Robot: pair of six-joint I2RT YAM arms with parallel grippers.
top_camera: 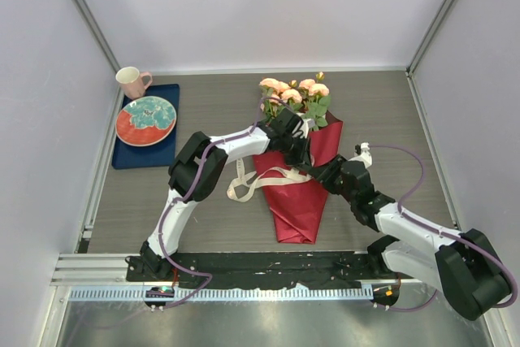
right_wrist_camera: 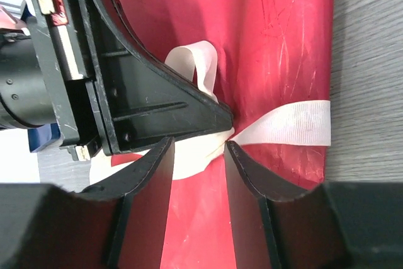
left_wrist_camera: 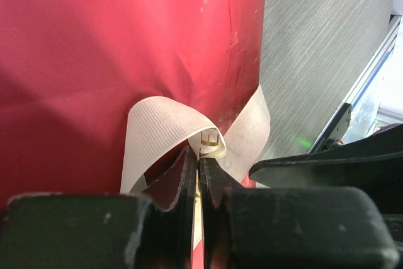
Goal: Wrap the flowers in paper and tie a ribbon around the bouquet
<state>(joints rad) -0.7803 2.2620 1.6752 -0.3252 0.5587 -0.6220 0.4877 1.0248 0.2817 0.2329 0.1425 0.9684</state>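
The bouquet lies mid-table: pink-peach flowers (top_camera: 292,93) at the far end, their stems hidden inside a cone of red paper (top_camera: 297,205). The cream ribbon (top_camera: 250,183) crosses the cone and trails off its left side in loops. My left gripper (top_camera: 297,149) sits over the upper cone. In its wrist view the left gripper (left_wrist_camera: 199,155) is shut on a fold of ribbon (left_wrist_camera: 165,124) against the paper (left_wrist_camera: 94,61). My right gripper (right_wrist_camera: 198,146) is open, its fingertips either side of the bunched ribbon (right_wrist_camera: 302,121), right beside the left gripper's finger (right_wrist_camera: 157,102).
A dark blue tray (top_camera: 132,157) at the far left holds a red and teal plate (top_camera: 146,119), with a pink mug (top_camera: 132,81) at its back corner. White walls enclose the grey table (top_camera: 390,119) on three sides. Both arms meet over the bouquet.
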